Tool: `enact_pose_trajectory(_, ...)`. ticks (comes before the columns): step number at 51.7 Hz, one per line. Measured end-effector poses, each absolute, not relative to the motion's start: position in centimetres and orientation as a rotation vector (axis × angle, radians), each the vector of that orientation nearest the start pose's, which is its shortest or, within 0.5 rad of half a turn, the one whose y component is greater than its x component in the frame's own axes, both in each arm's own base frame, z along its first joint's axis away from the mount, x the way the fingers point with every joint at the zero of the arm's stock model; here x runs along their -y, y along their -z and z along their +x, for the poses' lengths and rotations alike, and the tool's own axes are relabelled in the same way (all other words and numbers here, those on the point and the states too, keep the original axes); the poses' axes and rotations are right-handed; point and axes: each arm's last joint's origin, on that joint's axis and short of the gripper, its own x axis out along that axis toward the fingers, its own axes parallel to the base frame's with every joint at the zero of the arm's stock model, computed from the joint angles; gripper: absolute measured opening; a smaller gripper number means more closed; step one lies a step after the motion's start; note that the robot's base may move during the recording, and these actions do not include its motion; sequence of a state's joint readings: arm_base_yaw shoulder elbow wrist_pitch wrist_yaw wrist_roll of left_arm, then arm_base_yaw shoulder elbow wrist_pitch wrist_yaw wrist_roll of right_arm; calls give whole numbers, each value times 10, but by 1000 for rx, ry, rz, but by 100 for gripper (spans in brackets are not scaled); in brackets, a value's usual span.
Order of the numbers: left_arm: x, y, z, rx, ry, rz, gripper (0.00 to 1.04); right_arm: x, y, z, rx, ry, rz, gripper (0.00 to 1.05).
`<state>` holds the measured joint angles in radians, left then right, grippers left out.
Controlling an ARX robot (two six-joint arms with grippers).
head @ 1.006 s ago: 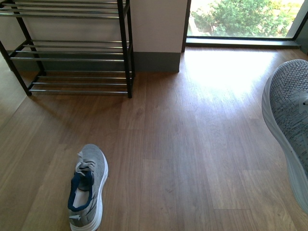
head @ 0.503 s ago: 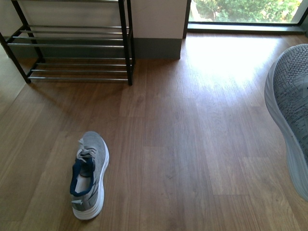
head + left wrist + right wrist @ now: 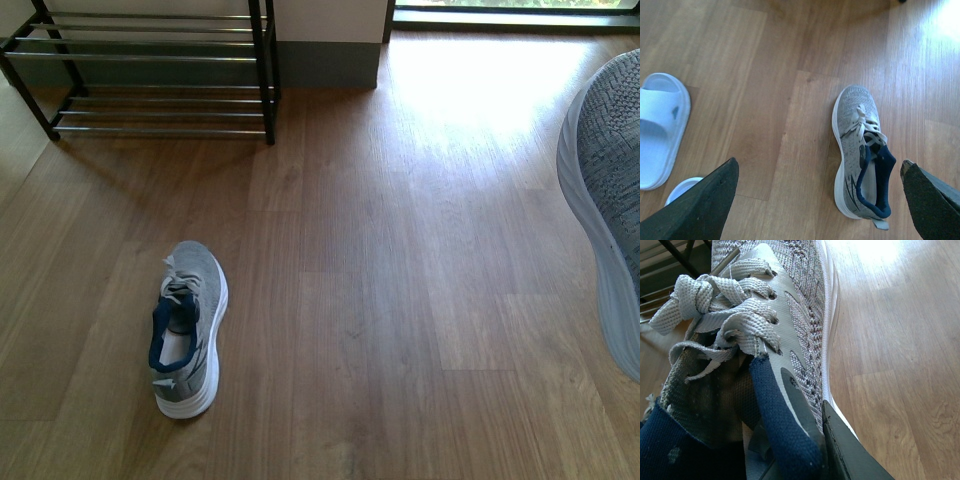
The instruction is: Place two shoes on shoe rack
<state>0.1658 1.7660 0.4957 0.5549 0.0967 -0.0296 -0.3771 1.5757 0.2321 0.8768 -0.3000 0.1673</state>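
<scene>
**View drops to the floor; one sneaker in hand, one waiting**

Your front camera now frames lower than it did a second ago. The shoe rack (image 3: pixel 140 57) has slid to the top edge with only its lowest tiers showing, and the second sneaker (image 3: pixel 188 330) has moved up the picture into full view. It has not shifted on the floor (image 3: pixel 400 300) itself.

Your right end effector (image 3: pixel 810 460) is clenched on the held sneaker (image 3: pixel 790 315) at its collar. That shoe hangs at the right edge of the front view (image 3: pixel 610 180), well apart from the rack.

Your left end effector (image 3: pixel 817 205) is spread wide and carries nothing. It hovers above the second sneaker (image 3: pixel 862 152), with a pale blue slide (image 3: pixel 660 125) off to one side.

To my eye you are lining up the left-hand pickup, and no shoe is on the rack yet.
</scene>
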Motion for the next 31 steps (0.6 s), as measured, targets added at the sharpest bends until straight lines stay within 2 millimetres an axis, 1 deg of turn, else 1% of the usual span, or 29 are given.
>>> enact_pose_trajectory(5, -42, -57, 283, -773, -24, -118, 95, 73, -99, 208, -434, 113, 320, 1)
enact_pose_trajectory(7, -41, -51, 286, -788, -10, -118, 95, 73, -99, 208, -434, 113, 320, 1)
enact_pose_trajectory(10, -40, -31, 291, -842, 30, -114, 95, 73, -99, 208, -434, 113, 320, 1)
enact_pose_trajectory(17, -34, 11, 297, -958, 100, -85, 95, 73, -99, 208, -434, 113, 320, 1)
enact_pose_trajectory(19, -32, 21, 297, -981, 117, -77, 95, 73, -99, 208, -434, 113, 320, 1)
enact_pose_trajectory(31, -21, 48, 306, -1029, 168, -53, 95, 73, -99, 208, -434, 113, 320, 1)
